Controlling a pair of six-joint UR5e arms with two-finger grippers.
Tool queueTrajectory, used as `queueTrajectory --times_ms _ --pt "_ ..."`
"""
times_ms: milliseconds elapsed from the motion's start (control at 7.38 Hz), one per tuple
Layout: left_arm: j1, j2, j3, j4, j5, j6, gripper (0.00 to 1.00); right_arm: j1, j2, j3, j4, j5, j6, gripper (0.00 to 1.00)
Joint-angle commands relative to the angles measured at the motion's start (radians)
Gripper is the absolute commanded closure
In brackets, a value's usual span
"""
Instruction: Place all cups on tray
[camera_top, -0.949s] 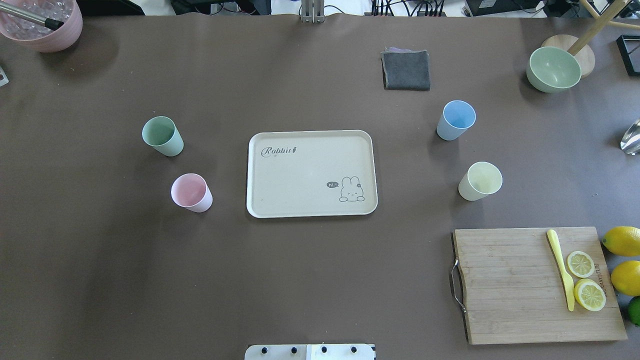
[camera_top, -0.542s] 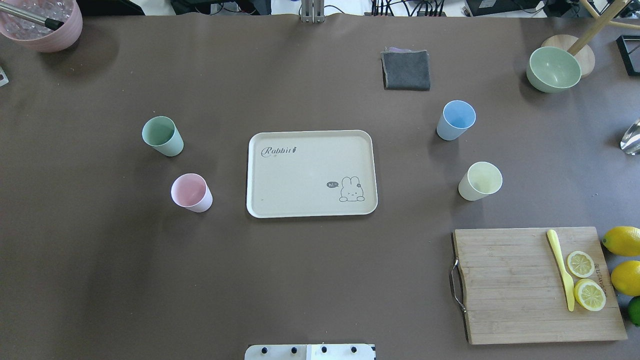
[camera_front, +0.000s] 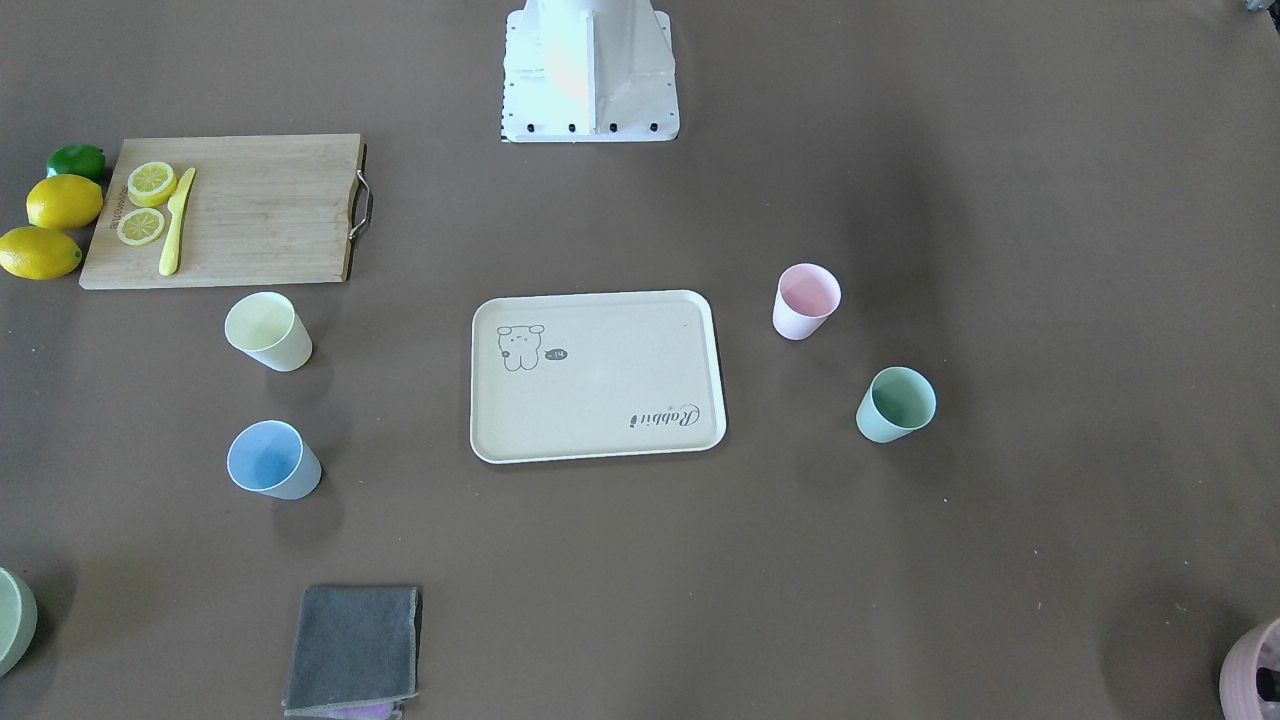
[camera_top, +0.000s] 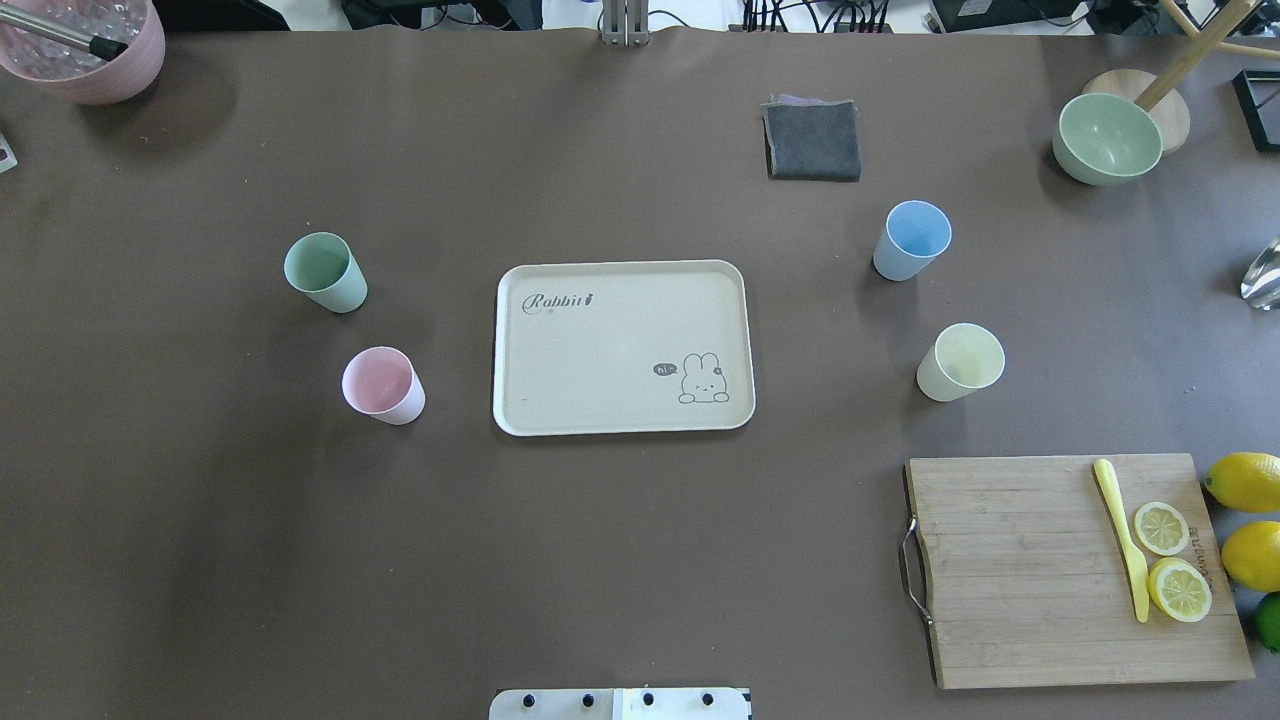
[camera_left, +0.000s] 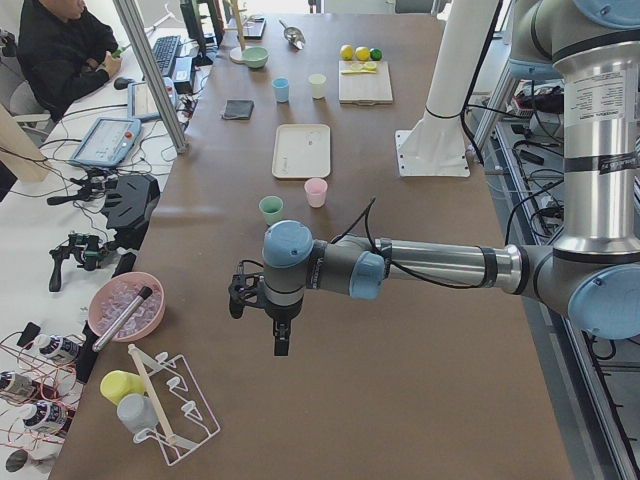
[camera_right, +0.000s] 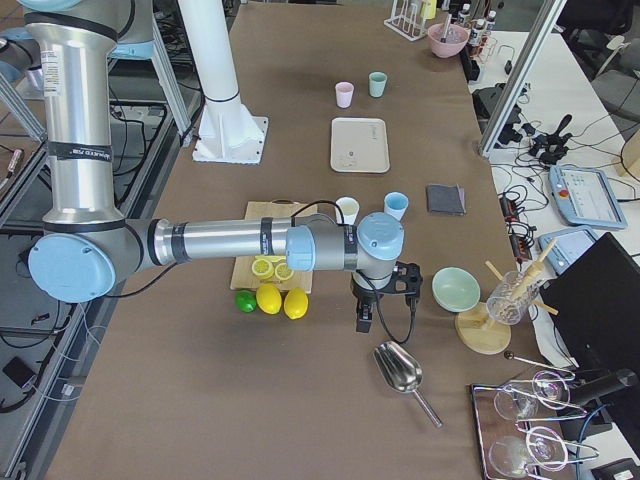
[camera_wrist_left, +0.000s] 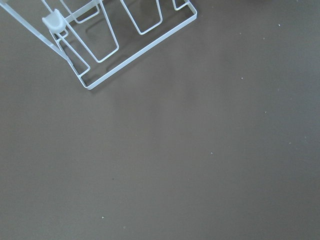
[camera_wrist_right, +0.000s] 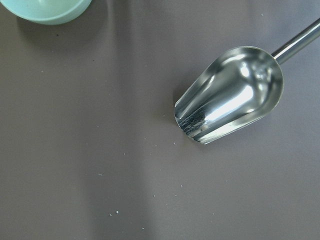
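Note:
The cream tray (camera_top: 600, 350) lies bare at the table's middle. The mint green cup (camera_top: 325, 272) and the pink cup (camera_top: 382, 385) stand upright to its left. The blue cup (camera_top: 911, 240) and the yellow cup (camera_top: 960, 362) stand upright to its right. All stand on the table, apart from the tray. My left gripper (camera_left: 281, 340) hangs over the table's left part, near a wire rack. My right gripper (camera_right: 364, 320) hangs over the right part, above a metal scoop. Both show only in the side views, so I cannot tell if they are open or shut.
A wooden cutting board (camera_top: 1020, 570) with lemon slices and a yellow knife lies at the front right, lemons beside it. A green bowl (camera_top: 1107, 138), a grey cloth (camera_top: 812, 138) and a mauve pot (camera_top: 85, 45) stand at the back. A scoop (camera_wrist_right: 230, 95) lies under the right wrist.

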Motion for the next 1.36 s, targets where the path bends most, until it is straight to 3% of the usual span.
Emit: queueTrajectory --times_ms 0,407,678,949,1085,1220 --pt "0.000 0.000 -0.001 0.000 0.000 0.000 0.02 0.000 0.000 0.004 0.000 0.002 0.002 0.00" --pt "0.008 -0.016 -0.047 -0.023 -0.011 0.007 0.02 -0.017 0.010 0.051 0.000 0.012 0.016 0.00" --pt "0.014 -0.040 -0.002 -0.099 -0.028 0.004 0.02 -0.102 0.033 0.131 0.000 0.018 0.040 0.00" --pt "0.017 -0.040 0.018 -0.153 -0.043 -0.002 0.02 -0.264 0.114 0.177 0.002 0.006 0.228 0.00" --pt "0.017 -0.033 0.011 -0.169 -0.044 -0.002 0.02 -0.331 0.128 0.200 0.058 0.002 0.351 0.00" --pt "0.017 -0.036 0.016 -0.169 -0.043 -0.002 0.02 -0.418 0.129 0.200 0.186 -0.046 0.502 0.00"
